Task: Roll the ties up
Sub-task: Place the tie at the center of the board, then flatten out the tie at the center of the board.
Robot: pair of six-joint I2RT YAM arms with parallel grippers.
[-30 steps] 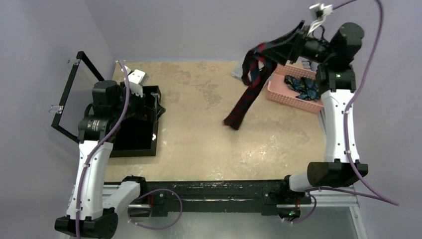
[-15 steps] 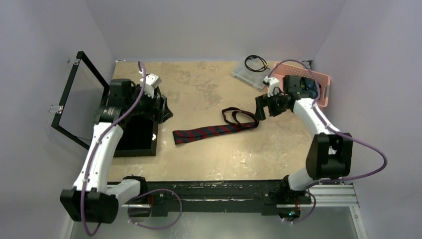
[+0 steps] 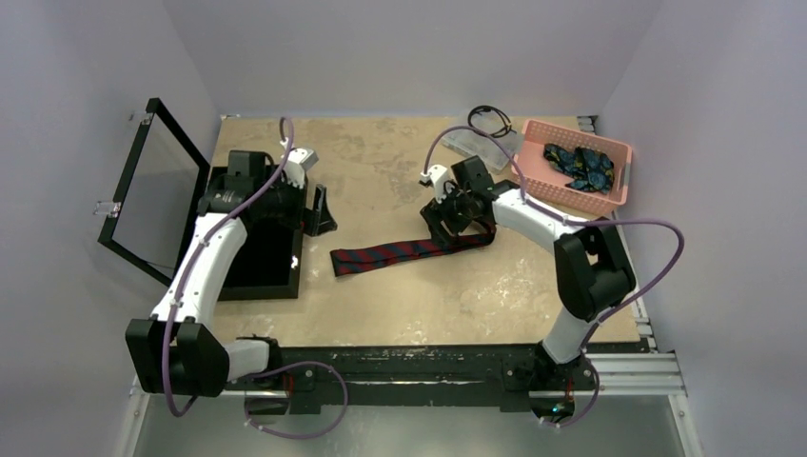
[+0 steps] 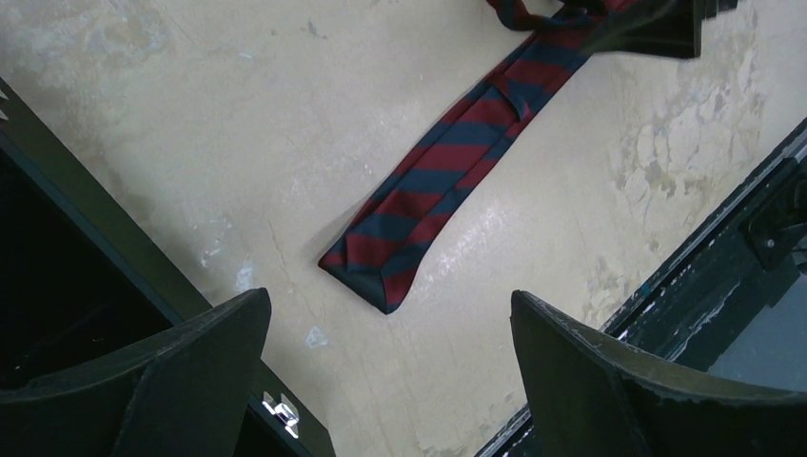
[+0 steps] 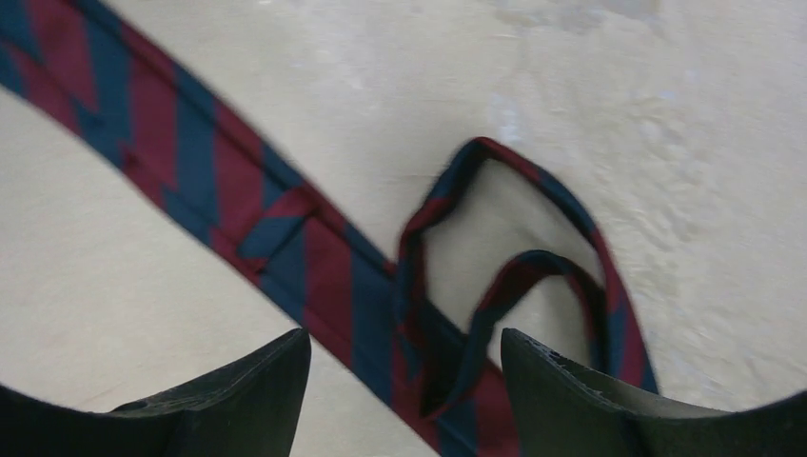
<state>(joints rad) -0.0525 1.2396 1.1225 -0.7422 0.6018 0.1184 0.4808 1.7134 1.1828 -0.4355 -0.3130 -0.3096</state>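
A maroon tie with navy stripes [image 3: 400, 250] lies flat across the middle of the table, wide tip to the left [image 4: 381, 276], narrow end looped at the right [image 5: 514, 276]. My right gripper [image 3: 445, 221] hovers open over that looped end, and the cloth shows between its fingers [image 5: 404, 338] without being pinched. Beside the black box my left gripper [image 3: 321, 213] is wide open and holds nothing. It stands just short of the wide tip [image 4: 388, 303]. Dark blue ties with teal pattern [image 3: 576, 164] lie in the pink basket.
The pink basket [image 3: 533, 181] sits at the back right. A black box [image 3: 249, 286] with its lid [image 3: 143, 190] swung open stands at the left. A clear plastic case with a black coiled cable [image 3: 485, 119] lies at the back. The black rail [image 4: 752, 219] runs along the near edge.
The right arm came down from high over the basket, laid the maroon tie on the table, let go and moved left over its looped end. The left arm reached out toward the wide tip.
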